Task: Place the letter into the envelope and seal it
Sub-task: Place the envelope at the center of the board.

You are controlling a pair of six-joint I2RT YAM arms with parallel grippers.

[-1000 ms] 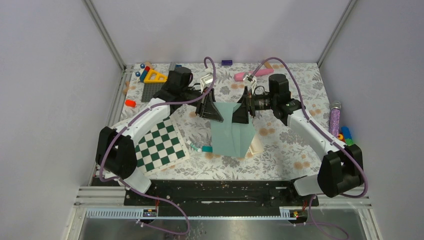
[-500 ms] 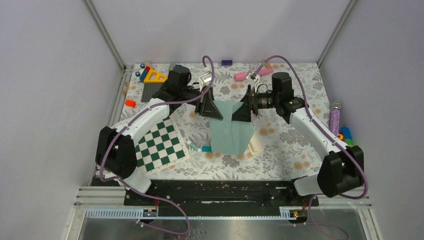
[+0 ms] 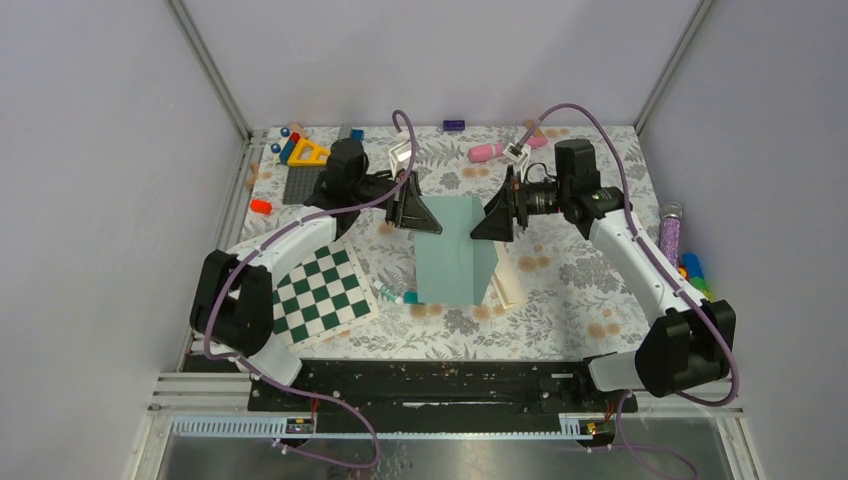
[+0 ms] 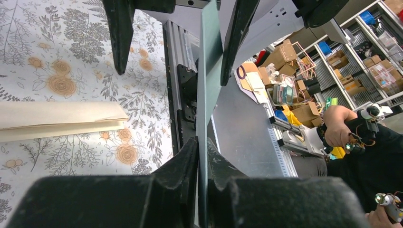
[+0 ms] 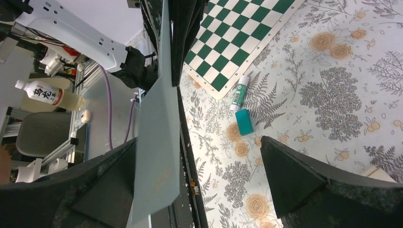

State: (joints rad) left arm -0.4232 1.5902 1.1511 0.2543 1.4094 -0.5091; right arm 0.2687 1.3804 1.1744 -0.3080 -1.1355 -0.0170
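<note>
Toward the lower middle of the overhead frame, across from the checkerboard [image 3: 318, 293], the glue stick [image 3: 386, 292] and the small teal block [image 3: 412, 298], the letter [image 3: 510, 287] lies flat on the floral table [image 3: 590, 290]. It sits tucked at the lower right corner of the envelope [image 3: 455, 258] and is partly hidden by it. Farther up the frame, I have the envelope hanging upright at mid-table. The left gripper [image 3: 420, 213] is clamped on its upper left corner, while the right gripper [image 3: 497, 212] stands wide open, its jaws straddling the opposite edge and holding nothing. My worry from here: a one-corner pinch on thin paper could let the sheet swing or slip. Right jaws closing off-line could also crease the edge or trap the flap. The envelope reads as a flat, muted teal rectangle, knife-thin edge-on in the left wrist view only. The letter is cream, folded and not yet inside.
</note>
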